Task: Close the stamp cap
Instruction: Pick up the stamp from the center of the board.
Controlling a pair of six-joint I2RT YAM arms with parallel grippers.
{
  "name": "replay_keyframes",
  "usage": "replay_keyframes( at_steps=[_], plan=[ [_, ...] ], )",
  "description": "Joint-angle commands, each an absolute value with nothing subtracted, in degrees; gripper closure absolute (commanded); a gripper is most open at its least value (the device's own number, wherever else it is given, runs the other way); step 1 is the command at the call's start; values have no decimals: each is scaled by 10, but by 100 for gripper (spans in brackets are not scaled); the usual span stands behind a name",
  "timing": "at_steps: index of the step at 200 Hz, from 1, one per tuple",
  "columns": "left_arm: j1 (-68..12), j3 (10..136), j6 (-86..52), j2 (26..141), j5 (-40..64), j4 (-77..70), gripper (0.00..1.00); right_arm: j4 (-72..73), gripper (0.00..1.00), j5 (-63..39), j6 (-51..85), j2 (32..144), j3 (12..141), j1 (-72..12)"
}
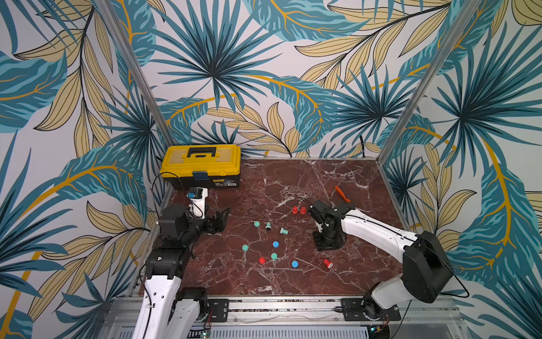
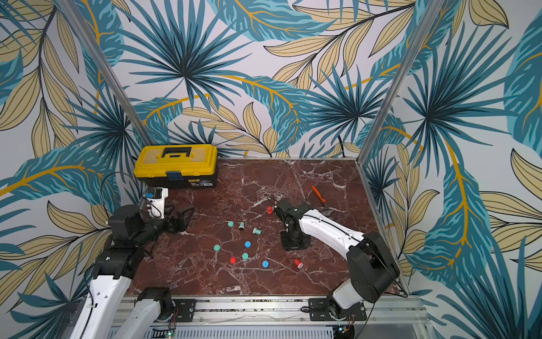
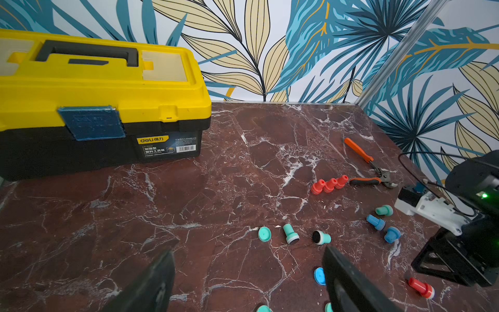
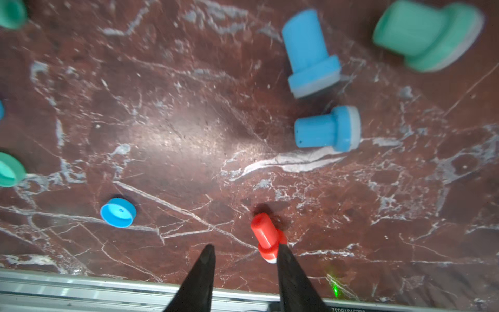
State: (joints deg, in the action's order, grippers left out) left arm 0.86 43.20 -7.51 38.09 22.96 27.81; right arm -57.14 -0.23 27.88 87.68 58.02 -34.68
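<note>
- Stamp (image 4: 266, 235): the red one lies on its side on the table (image 1: 293, 182), near the front rail (image 4: 81, 286). Its handle points away from the rail. Its wide, white-rimmed end seems to have no cap.
- Cap (image 1: 262, 260): a red cap sits on the table, well apart from the stamp, toward the left arm's side. By colour I judge it is the matching one. The blue cap (image 4: 118, 212) is nearer, so it must not be taken by mistake.
- Right gripper (image 4: 245, 245): it hangs low over the stamp with jaws parted and nothing between them. The stamp is mostly under the gap, just beside one jaw. Whether they touch, I cannot tell.
- To do the grasp well, move the gripper sideways until the handle is midway between the jaws. Close on the handle, not on the wide end, so that end is free for the cap.
- The handle is round and the table looks smooth, so the stamp may roll. Go fully down first, then close slowly.
- Afterwards bring the open end squarely over the cap and press straight down. A tilted push would probably slide the light cap away.
- Left gripper (image 3: 247, 250): wide open and empty at the left side, well apart from both. It could steady the cap.
</note>
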Motion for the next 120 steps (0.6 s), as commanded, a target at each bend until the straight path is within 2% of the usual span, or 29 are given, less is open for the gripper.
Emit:
replay_keyframes(
  at_steps=[1, 61, 120],
  plan=[
    [16, 426, -78, 375, 228, 269, 13, -563, 59, -3, 302, 882, 552, -351],
    [16, 426, -79, 373, 230, 269, 13, -539, 58, 2, 308, 911, 520, -353],
    [16, 426, -80, 370, 230, 269, 13, -525, 62, 4, 309, 938, 507, -357]
  ],
)
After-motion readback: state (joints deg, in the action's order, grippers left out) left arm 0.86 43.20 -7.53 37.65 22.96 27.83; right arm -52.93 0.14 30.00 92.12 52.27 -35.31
